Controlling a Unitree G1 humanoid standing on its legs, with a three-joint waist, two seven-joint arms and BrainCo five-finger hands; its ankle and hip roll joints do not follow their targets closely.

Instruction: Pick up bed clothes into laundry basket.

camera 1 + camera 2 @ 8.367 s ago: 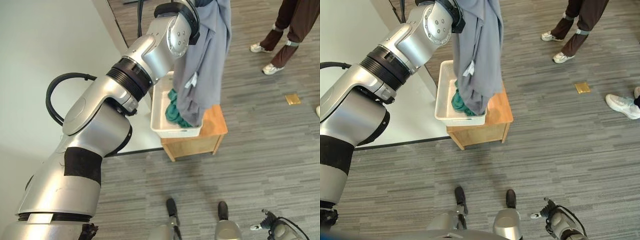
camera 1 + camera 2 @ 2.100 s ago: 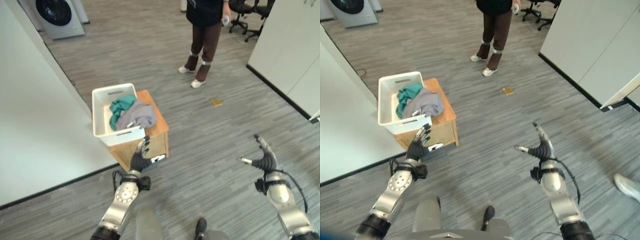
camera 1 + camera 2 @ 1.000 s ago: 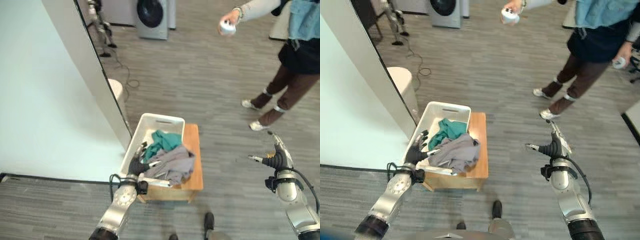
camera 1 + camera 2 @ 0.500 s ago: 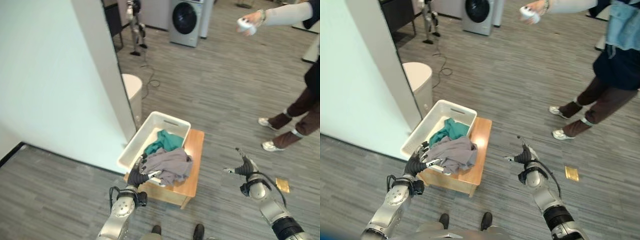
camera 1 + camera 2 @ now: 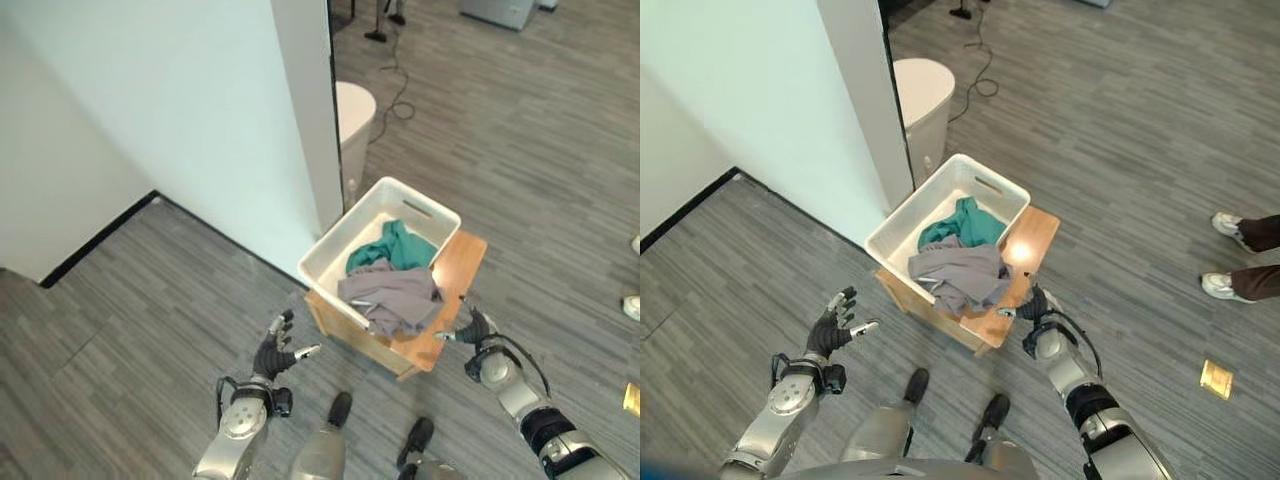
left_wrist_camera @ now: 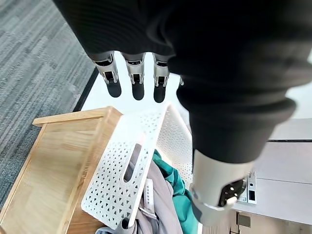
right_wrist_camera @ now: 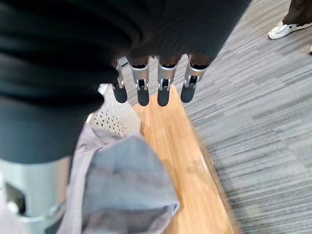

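Both robot hands, left (image 5: 275, 352) and right (image 5: 470, 327), spread, hold nothing.

Bright, even daylight fills the room. A glare spot shines on the wooden tabletop (image 5: 1023, 251). Wrist views blur the near dark covers; shadows are soft.

We note a white perforated plastic laundry basket (image 5: 341, 265) holding a teal crumpled garment (image 5: 387, 247) and a grey crumpled garment (image 5: 395, 297), on a light-brown wooden stand (image 5: 461, 272), over grey streaked carpet floor (image 5: 160, 300), beside a pale white wall panel (image 5: 190, 110).
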